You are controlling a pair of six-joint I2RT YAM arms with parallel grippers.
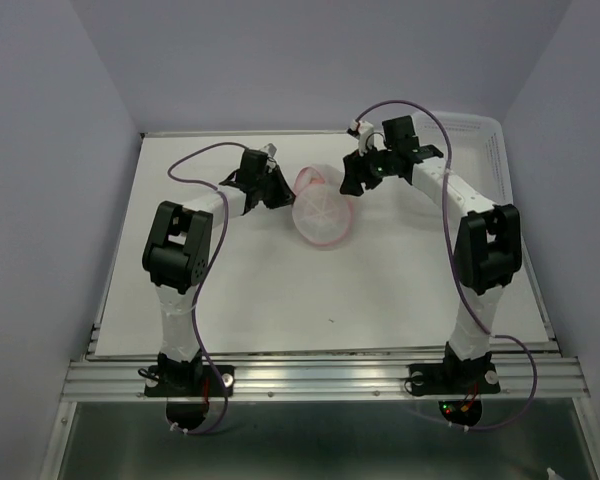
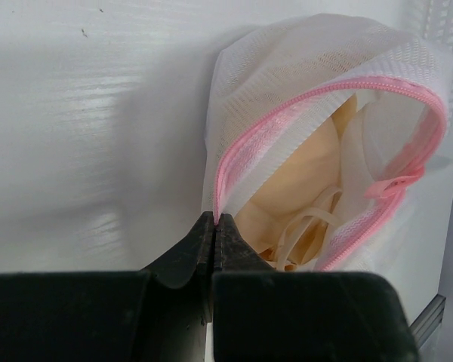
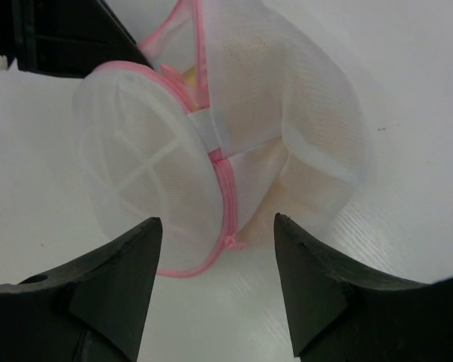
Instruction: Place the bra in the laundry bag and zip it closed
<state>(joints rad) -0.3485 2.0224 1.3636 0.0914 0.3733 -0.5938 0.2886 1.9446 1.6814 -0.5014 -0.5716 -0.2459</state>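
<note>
Your left gripper (image 2: 214,220) clamps its jaws on the laundry bag (image 2: 287,68); right gripper (image 3: 217,223) jaws apart. Tug hard and the bra (image 2: 302,173) may spill.

The left gripper (image 2: 215,223) has its fingers (image 2: 192,253) pressed together on the pink zipper edge (image 2: 234,162) of the laundry bag (image 2: 287,68), at the near corner of its mouth. The mouth gapes open, and the peach bra (image 2: 302,181) lies inside, its pale straps (image 2: 306,222) looped. The bag rests on the white desk (image 2: 90,113).
</note>
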